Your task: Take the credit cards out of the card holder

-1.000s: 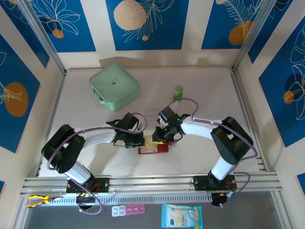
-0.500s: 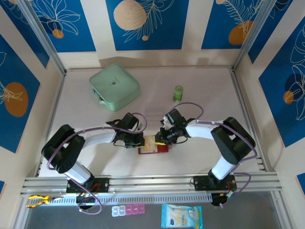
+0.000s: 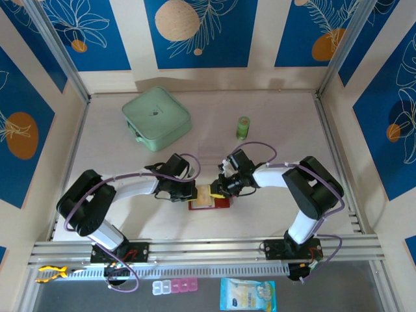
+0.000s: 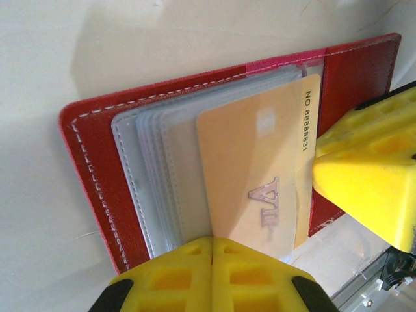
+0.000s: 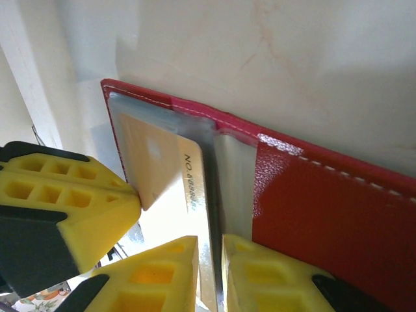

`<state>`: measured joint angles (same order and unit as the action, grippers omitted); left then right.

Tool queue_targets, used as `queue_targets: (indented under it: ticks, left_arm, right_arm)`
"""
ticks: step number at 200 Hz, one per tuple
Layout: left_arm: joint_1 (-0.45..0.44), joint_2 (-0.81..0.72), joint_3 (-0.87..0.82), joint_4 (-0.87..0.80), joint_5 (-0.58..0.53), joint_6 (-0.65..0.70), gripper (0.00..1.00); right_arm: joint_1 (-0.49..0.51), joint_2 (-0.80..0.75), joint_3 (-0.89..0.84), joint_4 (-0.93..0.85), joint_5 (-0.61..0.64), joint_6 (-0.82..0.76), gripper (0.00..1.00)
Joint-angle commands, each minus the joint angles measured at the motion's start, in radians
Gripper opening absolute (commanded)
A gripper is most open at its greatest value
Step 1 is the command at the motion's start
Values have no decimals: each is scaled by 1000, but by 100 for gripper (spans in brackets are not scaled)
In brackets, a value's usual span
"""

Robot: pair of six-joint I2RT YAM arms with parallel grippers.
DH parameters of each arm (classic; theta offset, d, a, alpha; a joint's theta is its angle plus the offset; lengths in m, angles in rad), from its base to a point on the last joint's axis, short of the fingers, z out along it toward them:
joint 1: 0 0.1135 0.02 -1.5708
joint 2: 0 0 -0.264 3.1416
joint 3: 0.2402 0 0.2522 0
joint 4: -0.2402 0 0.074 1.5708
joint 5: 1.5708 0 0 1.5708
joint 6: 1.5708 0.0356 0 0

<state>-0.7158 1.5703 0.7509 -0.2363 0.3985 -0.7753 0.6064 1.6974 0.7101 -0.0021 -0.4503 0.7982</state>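
Observation:
The dark red card holder [image 3: 222,203] lies open on the table between both arms, its clear sleeves [image 4: 162,169] fanned out. A yellow-orange credit card [image 4: 253,175] marked "VIP" sticks partly out of a sleeve. My left gripper [image 4: 212,244] is shut, its joined tips pressing on the sleeves and the card's lower edge. My right gripper [image 5: 209,260] is closed to a thin gap on the card's [image 5: 156,162] long edge, next to the holder's red flap [image 5: 325,208]. From above, the left gripper [image 3: 192,192] and right gripper [image 3: 223,188] flank the card [image 3: 207,196]. Other cards are hidden.
A mint-green square case [image 3: 156,118] sits at the back left and a small green bottle [image 3: 244,127] stands behind the right arm. Raised wall rails border the table, and a metal rail [image 3: 208,250] runs along the front edge.
The right arm's wrist swung a little right and lower and settled at the card holder's right side. The left arm and the card holder have stayed put.

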Motion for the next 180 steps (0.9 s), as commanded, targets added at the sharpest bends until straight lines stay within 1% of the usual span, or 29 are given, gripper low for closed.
queue_targets:
  ticks: [1, 25, 62, 117, 180]
  left_arm:
    - [-8, 11, 2, -45, -23, 21, 0]
    - [-7, 15, 3, -44, -23, 21, 0]
    - [-7, 19, 5, -44, -21, 21, 0]
    - [-7, 23, 6, -46, -21, 22, 0]
    - [-7, 25, 8, -55, -26, 24, 0]
  right_arm:
    - [-4, 21, -12, 22, -42, 12, 18]
    - [-1, 36, -9, 43, -73, 15, 18]
    - [-3, 34, -8, 56, -83, 19, 18]
    - [-10, 29, -19, 60, -80, 14, 12]
    - [-60, -11, -52, 40, -74, -13, 9]
